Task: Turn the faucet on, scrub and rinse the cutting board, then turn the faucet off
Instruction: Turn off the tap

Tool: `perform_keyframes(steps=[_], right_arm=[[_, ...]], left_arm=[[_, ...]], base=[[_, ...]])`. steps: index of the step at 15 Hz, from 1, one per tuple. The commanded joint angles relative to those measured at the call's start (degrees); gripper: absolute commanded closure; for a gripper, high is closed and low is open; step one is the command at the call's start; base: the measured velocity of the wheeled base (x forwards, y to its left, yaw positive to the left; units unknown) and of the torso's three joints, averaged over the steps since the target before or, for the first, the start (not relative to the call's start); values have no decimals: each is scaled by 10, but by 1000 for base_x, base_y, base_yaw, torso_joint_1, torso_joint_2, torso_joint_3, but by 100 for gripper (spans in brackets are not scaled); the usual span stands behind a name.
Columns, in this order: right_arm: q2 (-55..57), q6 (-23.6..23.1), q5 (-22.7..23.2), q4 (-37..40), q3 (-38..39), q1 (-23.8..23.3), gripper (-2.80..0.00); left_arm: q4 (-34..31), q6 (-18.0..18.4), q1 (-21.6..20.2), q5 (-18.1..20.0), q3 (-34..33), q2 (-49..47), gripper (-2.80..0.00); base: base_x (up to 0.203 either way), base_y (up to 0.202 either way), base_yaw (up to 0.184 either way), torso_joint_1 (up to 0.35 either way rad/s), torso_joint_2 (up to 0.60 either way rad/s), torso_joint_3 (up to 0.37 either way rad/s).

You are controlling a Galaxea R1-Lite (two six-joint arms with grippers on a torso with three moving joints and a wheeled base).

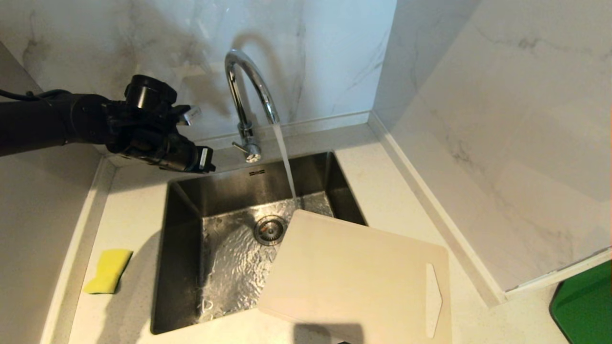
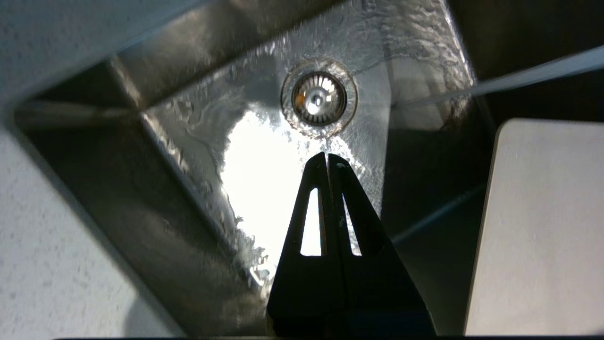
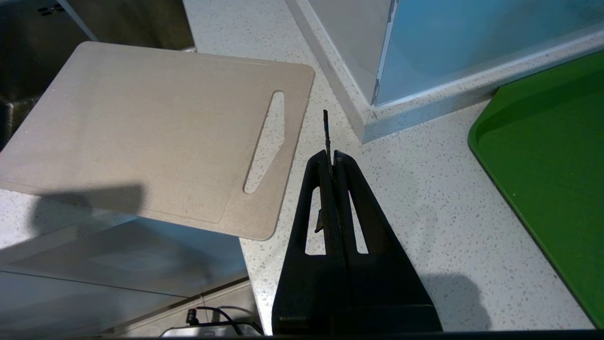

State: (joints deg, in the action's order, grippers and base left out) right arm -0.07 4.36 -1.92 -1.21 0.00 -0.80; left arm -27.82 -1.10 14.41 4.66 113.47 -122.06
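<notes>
- Left gripper (image 1: 206, 160) hangs above the sink's rear left corner, just left of the faucet lever, fingers pressed together and holding nothing; from its wrist camera the closed tips (image 2: 327, 160) point down at the strainer (image 2: 319, 98).
- Faucet (image 1: 248, 91) is running; its stream drops into the basin close to the far corner of the cutting board (image 1: 358, 277) and looks to miss the face.
- Cutting board lies flat, its near and right parts on the counter, its far left part overhanging the sink (image 1: 184, 200), handle slot on the right; the face looks dry.
- Yellow sponge (image 1: 107, 271) lies on the counter left of the sink, well apart from the board.
- Right gripper (image 3: 332, 158) is closed on a thin dark strip over the counter beside the slot, between board and green mat (image 3: 547, 156).
- Risk, as I judge it: scrubbing pressure on the overhanging part could tip or slide the board into the basin; water meeting a tilted board could splash onto the counter.
</notes>
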Motion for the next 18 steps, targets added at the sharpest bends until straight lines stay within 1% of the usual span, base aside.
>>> perform_keyframes(steps=[1,2,4,6,8,11,18], right_arm=[[0,0,0,0,0,0,0],[0,0,0,0,0,-1,0],[0,0,0,0,0,0,0],[0,0,0,0,0,-15,0],[0,0,0,0,-1,0,0],[0,0,0,0,0,0,0],[0,0,0,0,-1,0,0]], left_arm=[[12,-1,2,0,0,-10,0],[20,-2,2,0,2,-14,0],[48,-24,3,1,5,-23,0],[56,-36,5,3,5,-25,0],[69,-41,6,7,5,-26,0],[116,-61,9,7,6,-35,0],[173,-70,18,3,6,-51,0]], base=[[0,0,0,0,0,0],[0,0,0,0,0,0],[0,0,0,0,0,0],[0,0,0,0,0,0],[0,0,0,0,0,0],[0,0,0,0,0,0],[0,0,0,0,0,0]])
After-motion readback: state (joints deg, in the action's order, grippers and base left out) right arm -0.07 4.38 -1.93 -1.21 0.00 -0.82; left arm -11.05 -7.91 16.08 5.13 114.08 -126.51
